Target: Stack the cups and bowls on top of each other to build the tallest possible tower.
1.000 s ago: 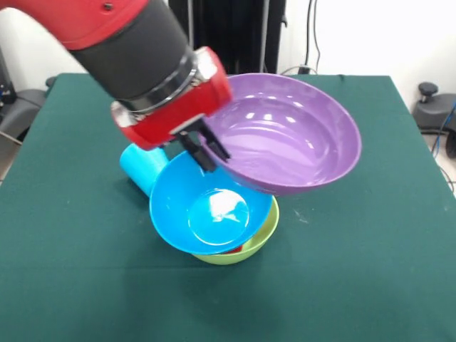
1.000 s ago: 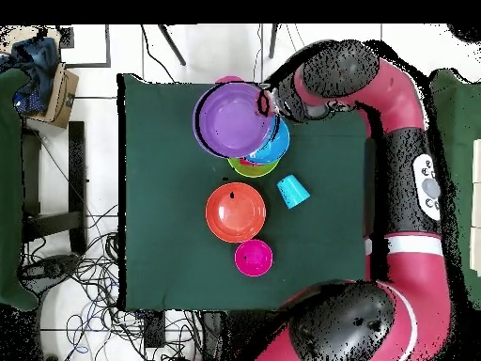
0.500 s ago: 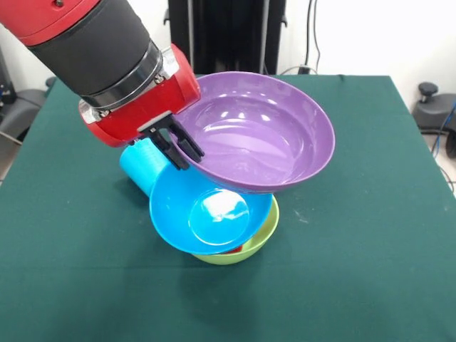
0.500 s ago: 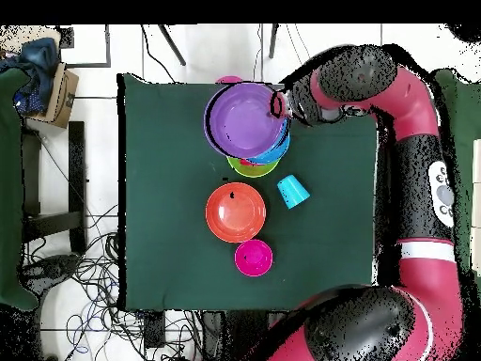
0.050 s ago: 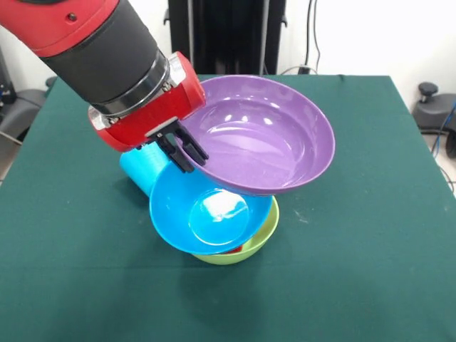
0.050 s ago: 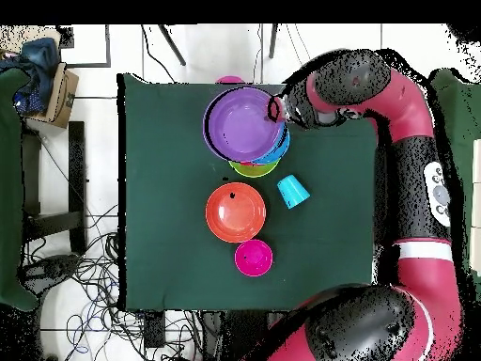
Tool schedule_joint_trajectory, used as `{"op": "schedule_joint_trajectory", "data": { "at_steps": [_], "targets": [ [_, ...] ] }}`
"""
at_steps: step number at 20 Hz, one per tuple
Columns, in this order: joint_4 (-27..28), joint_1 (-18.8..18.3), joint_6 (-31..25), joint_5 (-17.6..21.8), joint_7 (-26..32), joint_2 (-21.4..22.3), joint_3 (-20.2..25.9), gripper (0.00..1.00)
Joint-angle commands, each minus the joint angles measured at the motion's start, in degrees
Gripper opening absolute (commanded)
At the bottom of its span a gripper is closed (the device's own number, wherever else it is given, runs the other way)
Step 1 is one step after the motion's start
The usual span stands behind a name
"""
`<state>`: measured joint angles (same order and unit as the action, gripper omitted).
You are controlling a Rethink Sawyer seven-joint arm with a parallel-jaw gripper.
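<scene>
My gripper (image 5: 183,147) is shut on the left rim of the purple bowl (image 5: 260,135), holding it in the air, slightly tilted, over the stack. Under it, the blue bowl (image 5: 206,210) leans in the lime green bowl (image 5: 253,242), where a bit of red (image 5: 231,249) shows inside. The light blue cup (image 5: 141,167) sits on the table behind the blue bowl, just below my wrist. From above, the purple bowl (image 6: 242,122) covers most of the blue bowl (image 6: 281,148) and green bowl (image 6: 254,170); my gripper (image 6: 275,108) is at its rim.
In the overhead view an orange bowl (image 6: 236,211) and a smaller hot pink bowl (image 6: 254,257) stand apart on the green table (image 6: 160,188), with the light blue cup (image 6: 293,191) beside the orange one. A pink rim (image 6: 230,80) peeks out beyond the purple bowl.
The purple bowl has travelled leftward in the front view with my gripper and still hangs slightly tilted above the blue bowl. The other bowls and the cup have not moved.
</scene>
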<state>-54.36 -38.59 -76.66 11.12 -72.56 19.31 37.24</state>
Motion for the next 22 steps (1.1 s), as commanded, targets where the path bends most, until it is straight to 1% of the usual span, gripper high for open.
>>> {"op": "schedule_joint_trajectory", "data": {
  "at_steps": [1, 2, 5, 7, 12, 22],
  "targets": [
    [-6.3, 0.8, 6.3, 6.5, 15.9, -1.5, 1.3, 0.0],
    [-6.7, 0.7, 7.1, 6.9, 15.9, -1.5, 1.4, 0.0],
    [-10.4, -0.3, 13.6, 9.1, 16.1, -0.6, 1.7, 0.0],
    [-12.4, -1.1, 15.3, 9.9, 16.5, -0.1, 2.2, 0.0],
    [-15.4, -2.4, 16.6, 11.4, 17.6, 0.6, 2.9, 0.0],
    [-15.3, -3.1, 15.4, 13.0, 17.4, 0.2, 4.5, 0.0]
  ]
}}
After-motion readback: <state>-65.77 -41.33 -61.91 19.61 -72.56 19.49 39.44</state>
